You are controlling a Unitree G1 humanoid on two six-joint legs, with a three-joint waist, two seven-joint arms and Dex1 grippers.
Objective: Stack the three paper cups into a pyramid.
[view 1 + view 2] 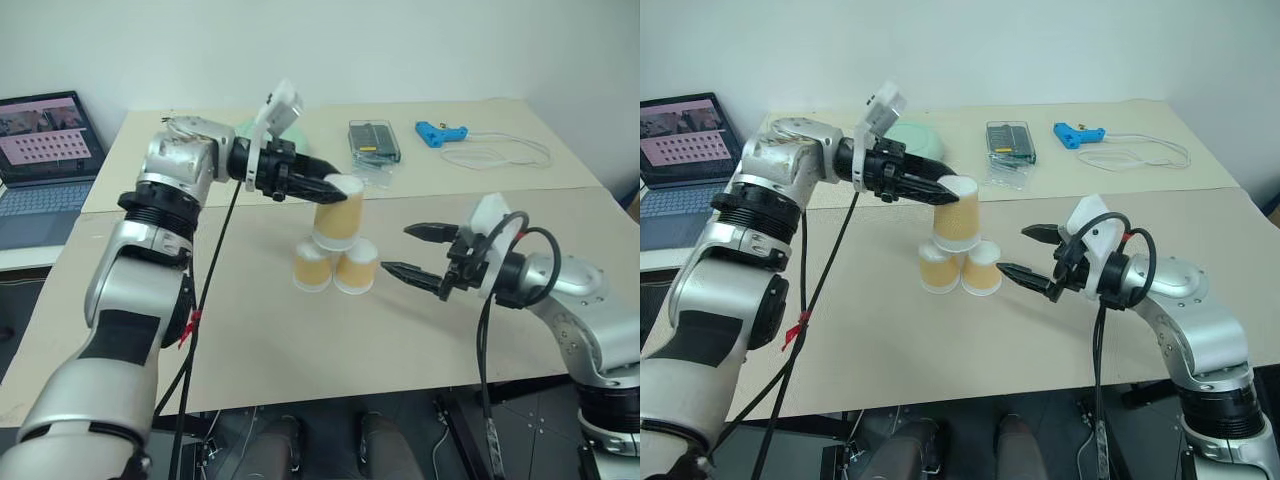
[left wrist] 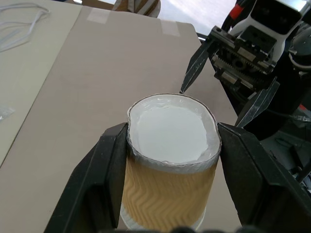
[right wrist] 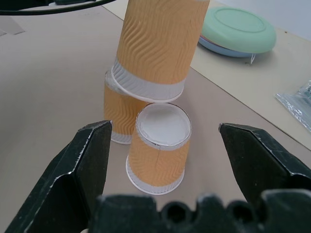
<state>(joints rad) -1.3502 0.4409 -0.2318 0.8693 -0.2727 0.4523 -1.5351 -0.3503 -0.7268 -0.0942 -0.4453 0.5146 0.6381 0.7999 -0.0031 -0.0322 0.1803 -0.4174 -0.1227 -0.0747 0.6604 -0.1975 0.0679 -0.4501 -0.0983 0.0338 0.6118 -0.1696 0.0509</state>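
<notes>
From the left eye view we counted three small tapered yellow-orange paper cups: two stood upside down and touching on the beige surface (image 1: pixel 260 330), the left base cup (image 1: pixel 311 268) and the right base cup (image 1: pixel 356 266), while the third cup (image 1: pixel 337 213) sat inverted above them, its rim over the seam between their bases. The left tool (image 1: pixel 332 186) was clamped on that top cup near its white base, we judged so as to steady it while the pyramid was being finished. The right tool (image 1: pixel 412 250), jaws apart and empty, hovered just beside the right base cup, probably ready to brace the lower pair. In the right eye view the same stack stood near the middle of the surface, well apart from one blue glue gun (image 1: pixel 1080 133), one clear plastic case (image 1: pixel 1011 142) and one laptop (image 1: pixel 685 150). In the left wrist view both black fingers (image 2: pixel 92 184) pressed the top cup's sides. In the right wrist view the open fingers (image 3: pixel 82 160) framed the right base cup, with one pale green bowl (image 3: pixel 238 31) beyond.
</notes>
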